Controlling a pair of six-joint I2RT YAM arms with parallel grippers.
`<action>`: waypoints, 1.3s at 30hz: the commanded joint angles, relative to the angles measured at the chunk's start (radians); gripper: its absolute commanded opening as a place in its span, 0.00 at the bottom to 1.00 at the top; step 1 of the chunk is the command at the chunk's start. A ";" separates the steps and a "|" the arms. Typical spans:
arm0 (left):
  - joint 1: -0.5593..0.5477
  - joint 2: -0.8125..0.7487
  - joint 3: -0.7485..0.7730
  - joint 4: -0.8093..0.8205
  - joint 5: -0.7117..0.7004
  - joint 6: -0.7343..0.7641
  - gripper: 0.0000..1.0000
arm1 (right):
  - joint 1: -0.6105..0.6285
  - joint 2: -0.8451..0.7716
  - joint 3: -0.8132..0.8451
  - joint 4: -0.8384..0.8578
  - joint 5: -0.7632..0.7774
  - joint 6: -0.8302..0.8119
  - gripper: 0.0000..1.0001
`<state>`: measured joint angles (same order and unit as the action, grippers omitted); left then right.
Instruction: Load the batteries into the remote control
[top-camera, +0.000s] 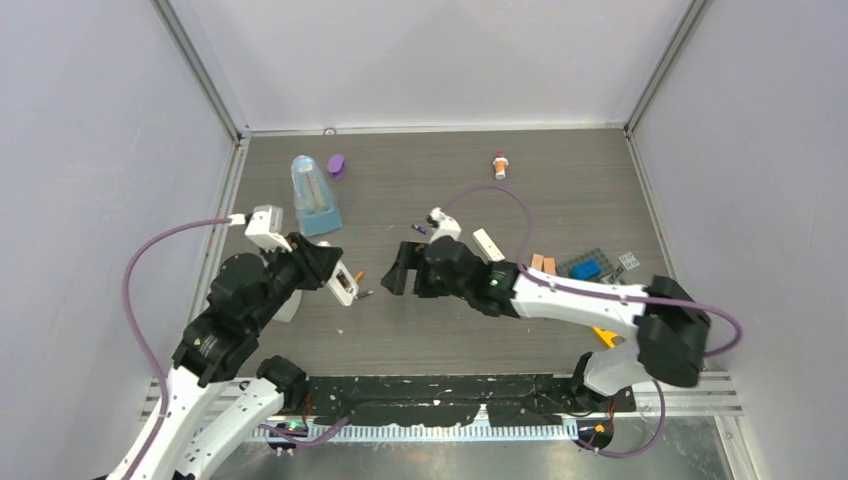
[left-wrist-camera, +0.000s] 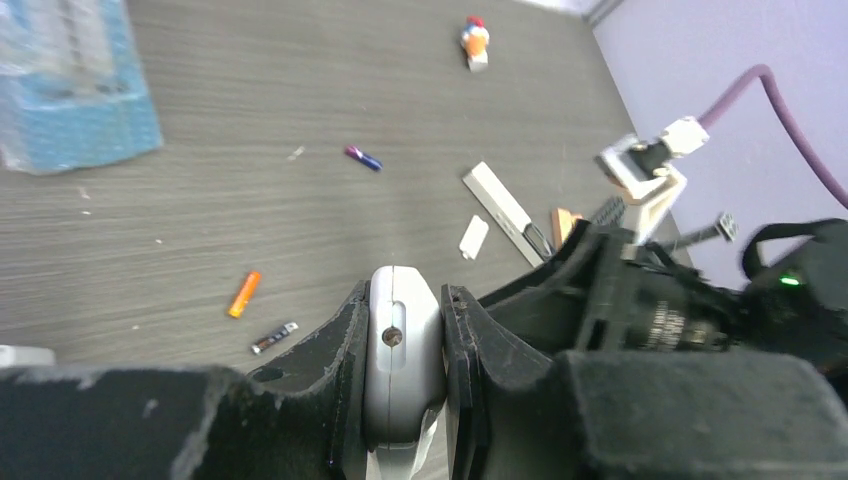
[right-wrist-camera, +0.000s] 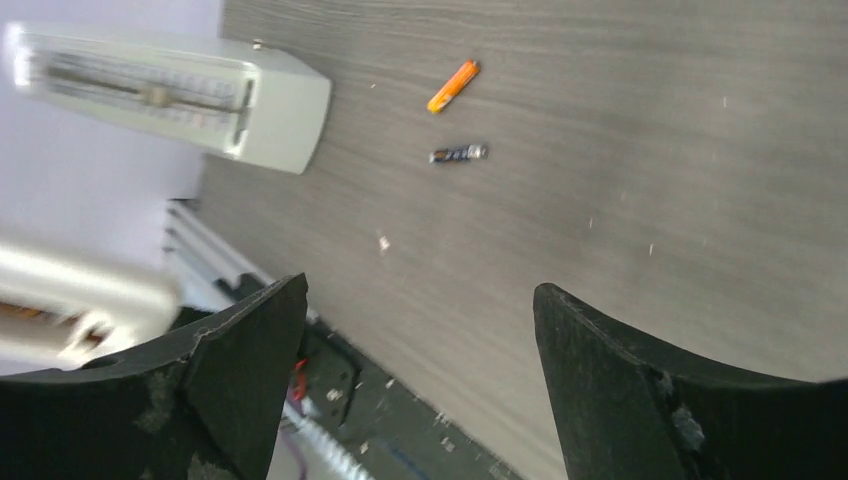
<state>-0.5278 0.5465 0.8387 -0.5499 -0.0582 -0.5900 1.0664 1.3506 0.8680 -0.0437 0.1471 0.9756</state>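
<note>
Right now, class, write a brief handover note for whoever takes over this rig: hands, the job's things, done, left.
Left hand: shut on the small flat white remote control, held edge-on.
Right hand: open, empty, close to the remote.
Batteries: slim orange battery and dark battery with silvery tip lie loose on the grey wood-grain table near the hands; purple battery farther back; a fourth not seen.
Done: remote picked up.
Left: load the batteries; three lie on the table.

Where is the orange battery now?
In the top view, the orange battery lies on the table left of centre, beside the remote control in the left gripper, with a dark battery just nearer the arms.
</note>
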 joint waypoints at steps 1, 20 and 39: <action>0.005 -0.055 0.048 -0.047 -0.140 0.036 0.00 | 0.003 0.193 0.197 -0.143 0.043 -0.339 0.86; 0.005 -0.112 0.098 -0.181 -0.194 -0.016 0.00 | 0.019 0.716 0.619 -0.074 0.089 -0.659 0.81; 0.006 -0.116 0.152 -0.234 -0.279 -0.024 0.00 | -0.083 0.843 0.787 -0.060 -0.208 -1.092 0.76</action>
<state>-0.5278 0.4168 0.9466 -0.8001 -0.3149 -0.6022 1.0096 2.1742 1.5543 -0.1295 0.0216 -0.0826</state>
